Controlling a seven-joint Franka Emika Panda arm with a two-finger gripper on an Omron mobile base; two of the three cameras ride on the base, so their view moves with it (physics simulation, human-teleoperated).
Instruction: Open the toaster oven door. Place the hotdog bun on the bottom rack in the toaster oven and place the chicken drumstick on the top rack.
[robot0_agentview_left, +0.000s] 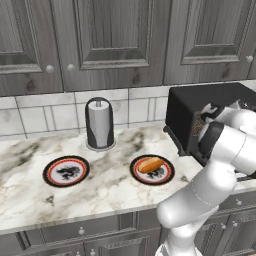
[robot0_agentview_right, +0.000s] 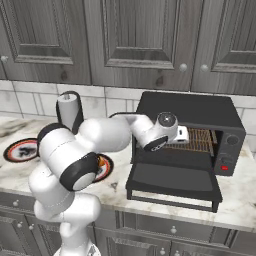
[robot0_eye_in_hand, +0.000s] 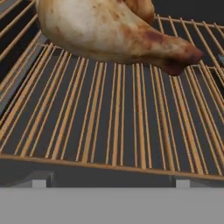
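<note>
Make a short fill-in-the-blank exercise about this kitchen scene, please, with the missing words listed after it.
1. The toaster oven door is folded down, so it is ____.
2. The hotdog bun lies on a ____ on the counter.
3. In the hand view, the chicken drumstick is above a wire ____.
4. The paper towel holder stands ____ on the counter.

Missing words: open; plate; rack; upright

Toaster oven open, drumstick on a rack, bun on its plate.

The black toaster oven (robot0_agentview_right: 192, 120) stands on the counter, its door (robot0_agentview_right: 175, 181) folded down flat. The browned chicken drumstick (robot0_eye_in_hand: 109, 30) lies on an orange wire rack (robot0_eye_in_hand: 118, 118); which rack is unclear. The hotdog bun (robot0_agentview_left: 150, 164) rests outside on a red-rimmed plate (robot0_agentview_left: 167, 175).
</note>
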